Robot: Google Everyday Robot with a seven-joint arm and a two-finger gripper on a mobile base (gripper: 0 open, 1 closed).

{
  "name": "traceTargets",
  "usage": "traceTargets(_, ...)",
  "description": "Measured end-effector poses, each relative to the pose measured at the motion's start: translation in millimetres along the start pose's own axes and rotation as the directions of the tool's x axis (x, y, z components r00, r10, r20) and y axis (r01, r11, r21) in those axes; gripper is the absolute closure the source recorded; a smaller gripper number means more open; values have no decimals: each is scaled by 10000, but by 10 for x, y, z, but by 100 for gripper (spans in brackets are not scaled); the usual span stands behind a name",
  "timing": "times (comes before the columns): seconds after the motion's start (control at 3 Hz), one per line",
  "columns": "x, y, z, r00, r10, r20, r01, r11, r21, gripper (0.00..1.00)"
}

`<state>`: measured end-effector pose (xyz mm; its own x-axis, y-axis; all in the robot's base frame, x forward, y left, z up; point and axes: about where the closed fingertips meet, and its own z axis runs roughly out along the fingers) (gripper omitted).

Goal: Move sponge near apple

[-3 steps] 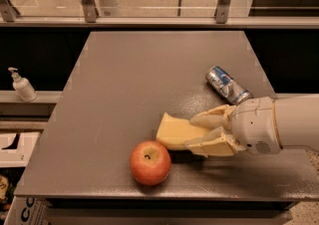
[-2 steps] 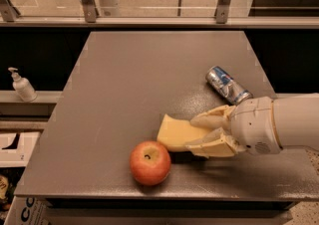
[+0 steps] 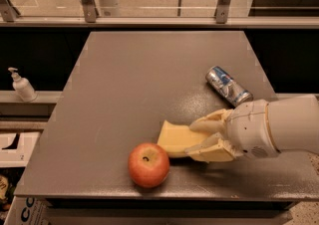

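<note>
The pale yellow sponge (image 3: 174, 138) lies flat near the table's front edge, its left end close to the red-orange apple (image 3: 148, 165), which sits just left and in front of it. My gripper (image 3: 202, 141) reaches in from the right. Its pale fingers (image 3: 212, 122) straddle the sponge's right end, one behind and one in front, closed on it. The sponge's right part is hidden by the fingers.
A silver-blue soda can (image 3: 229, 86) lies on its side behind the gripper, toward the right edge of the grey table (image 3: 134, 79). A soap dispenser (image 3: 22, 86) stands on a ledge off the table's left side. A glass barrier runs along the back.
</note>
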<state>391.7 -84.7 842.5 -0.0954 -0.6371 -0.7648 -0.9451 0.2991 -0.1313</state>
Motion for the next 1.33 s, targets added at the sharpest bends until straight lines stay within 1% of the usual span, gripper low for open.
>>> traceTargets(0.33,11,57,44,9999,-1,-128,0,10000,-83,100)
traceTargets(0.67,11,87,77,9998,51,-209,-55,9998,-179,84)
traceTargets(1.33,-22,100,76,9996,59,-283,-65,9997,-230,36)
